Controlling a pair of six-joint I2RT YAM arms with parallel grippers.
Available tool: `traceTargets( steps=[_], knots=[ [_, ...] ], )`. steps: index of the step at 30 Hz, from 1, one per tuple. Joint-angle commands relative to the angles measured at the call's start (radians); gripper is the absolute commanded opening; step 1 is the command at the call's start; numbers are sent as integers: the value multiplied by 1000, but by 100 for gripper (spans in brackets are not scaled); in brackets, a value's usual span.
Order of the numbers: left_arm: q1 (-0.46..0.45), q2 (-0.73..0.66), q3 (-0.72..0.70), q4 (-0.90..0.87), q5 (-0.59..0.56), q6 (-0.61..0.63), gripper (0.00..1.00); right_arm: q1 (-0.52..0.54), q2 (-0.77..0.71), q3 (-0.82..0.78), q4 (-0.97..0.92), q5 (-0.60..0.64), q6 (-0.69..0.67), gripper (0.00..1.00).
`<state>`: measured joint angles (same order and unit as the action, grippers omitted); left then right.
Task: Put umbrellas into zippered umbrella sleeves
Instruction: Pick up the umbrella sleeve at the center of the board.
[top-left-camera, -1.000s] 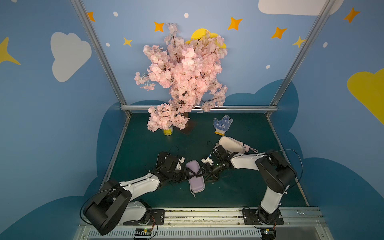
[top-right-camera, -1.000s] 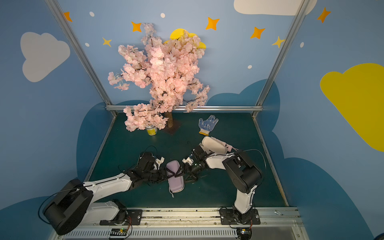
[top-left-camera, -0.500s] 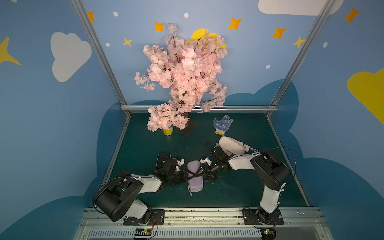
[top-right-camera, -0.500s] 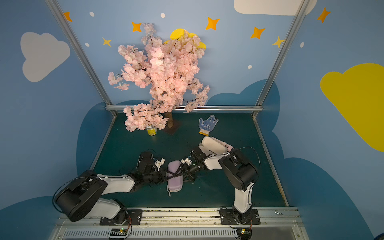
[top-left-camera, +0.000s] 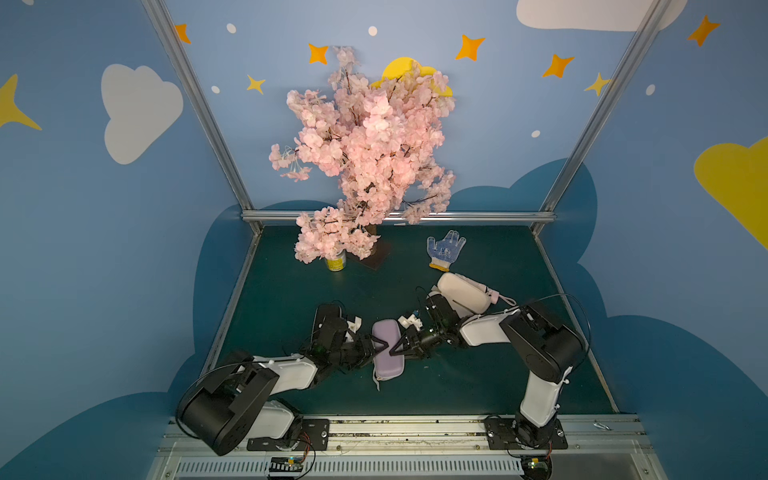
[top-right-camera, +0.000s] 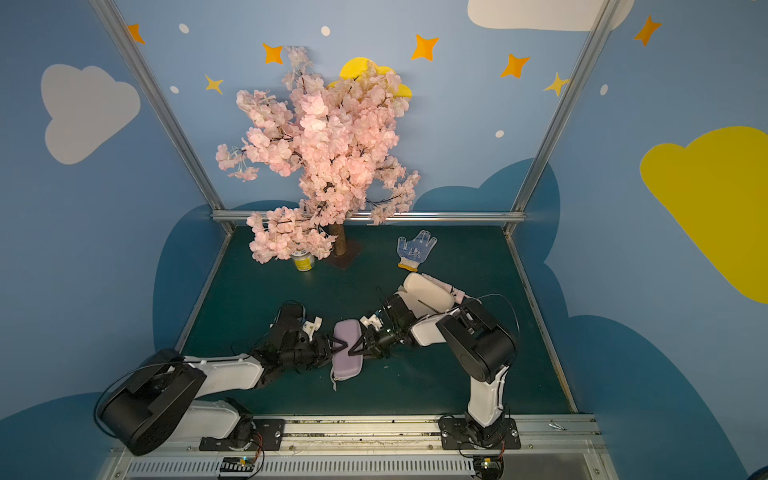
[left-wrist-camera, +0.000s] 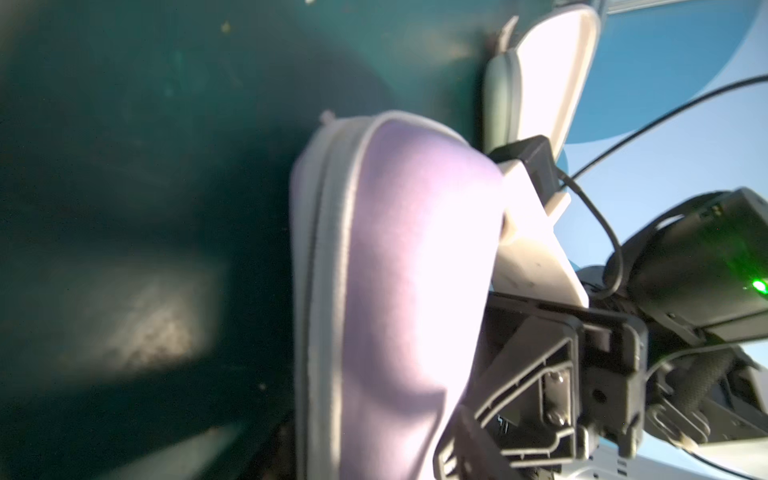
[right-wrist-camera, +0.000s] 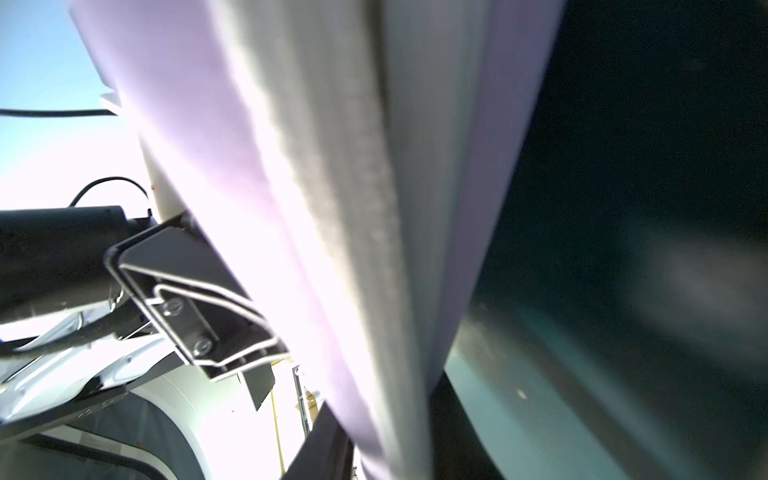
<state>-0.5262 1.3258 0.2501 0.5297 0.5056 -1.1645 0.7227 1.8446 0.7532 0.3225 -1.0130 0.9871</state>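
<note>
top view: l gripper (top-left-camera: 379, 346), r gripper (top-left-camera: 397, 347) flank smooth oblong lavender sleeve (top-left-camera: 388, 368); grip unclear.

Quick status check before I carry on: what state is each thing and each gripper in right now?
lavender sleeve: closed, just above the table.
off-white sleeve: flat, looks closed.
pink umbrella: end showing beside off-white sleeve, rest hidden.
glove: lying flat.
blossom tree: upright.
yellow can: upright.
left gripper: at lavender sleeve, jaws unclear.
right gripper: at lavender sleeve, jaws unclear.
</note>
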Motion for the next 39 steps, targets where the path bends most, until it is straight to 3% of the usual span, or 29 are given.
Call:
traceTargets(
  steps=[1, 5, 11, 20, 32, 35, 39],
  knots=[
    [31, -120, 15, -85, 100, 4, 68, -39, -47, 1, 59, -58, -28, 12],
    [63, -216, 20, -198, 100, 43, 75, -83, -98, 54, -124, -168, -148, 10],
    [89, -229, 27, -171, 108, 11, 77, -98, -191, 172, -522, -257, -408, 10],
    [60, -219, 140, -72, 142, -69, 76, -89, -209, 300, -733, -289, -542, 12],
    [9, -184, 181, 0, 157, -99, 53, -91, -166, 439, -961, -275, -669, 18],
    [3, -174, 184, 9, 165, -101, 49, -95, -167, 448, -985, -255, -675, 24],
    [5, -178, 183, 8, 160, -99, 43, -106, -186, 433, -964, -246, -649, 42]
  ],
)
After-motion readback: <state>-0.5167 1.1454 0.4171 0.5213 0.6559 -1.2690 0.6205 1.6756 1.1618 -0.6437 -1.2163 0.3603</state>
